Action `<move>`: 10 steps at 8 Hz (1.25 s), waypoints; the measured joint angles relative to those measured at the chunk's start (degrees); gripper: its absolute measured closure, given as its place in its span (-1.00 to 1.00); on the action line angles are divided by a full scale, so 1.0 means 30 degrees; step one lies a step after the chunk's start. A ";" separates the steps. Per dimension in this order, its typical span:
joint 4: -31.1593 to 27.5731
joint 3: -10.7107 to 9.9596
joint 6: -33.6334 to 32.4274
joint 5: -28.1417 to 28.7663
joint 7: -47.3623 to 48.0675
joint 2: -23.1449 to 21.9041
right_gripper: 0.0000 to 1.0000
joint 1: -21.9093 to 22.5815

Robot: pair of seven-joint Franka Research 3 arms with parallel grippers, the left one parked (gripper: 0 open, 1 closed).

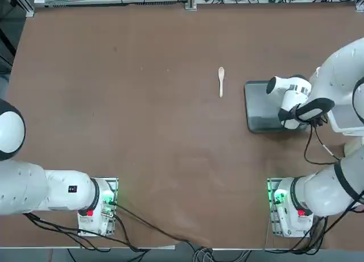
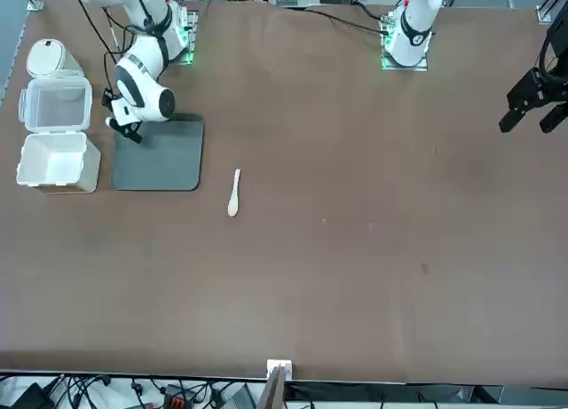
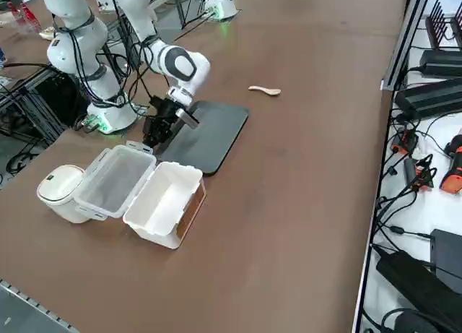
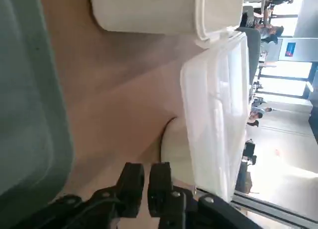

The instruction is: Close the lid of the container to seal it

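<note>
Lid [image 2: 58, 105] lies swung open on the robot's side of the container [image 3: 160, 203]; better to push its free edge upward from below, then turn it gently over the hinge. Right gripper [image 4: 145, 167] holds nothing, fingers slightly apart, wrist slanted above the grey tray [image 2: 169, 163], beside the lid.

Overhead, opposite and raised right-side cameras faced the tabletop; the wrist camera looked closely past its fingers [image 4: 160, 189].
</note>
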 joint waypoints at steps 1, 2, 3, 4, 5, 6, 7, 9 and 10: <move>-0.0030 -0.0023 -0.0005 -0.0579 0.0001 0.0012 0.83 -0.0585; -0.0061 -0.0033 -0.0005 -0.0917 0.0001 0.0059 0.82 -0.1004; -0.0098 -0.0032 -0.0004 -0.1123 0.0001 0.0131 0.88 -0.1149; -0.0145 -0.0026 -0.0003 -0.1302 0.0178 0.0246 0.91 -0.1150; -0.0189 -0.0025 -0.0003 -0.1578 0.0580 0.0477 0.96 -0.1151; -0.0246 -0.0024 -0.0002 -0.1973 0.1309 0.0865 0.96 -0.1151; -0.0301 -0.0021 0.0002 -0.2419 0.2285 0.1438 0.96 -0.1148; -0.0329 -0.0011 -0.0025 -0.3037 0.3817 0.2661 0.96 -0.1126; -0.0322 -0.0008 -0.0109 -0.3178 0.4063 0.2936 0.96 -0.1122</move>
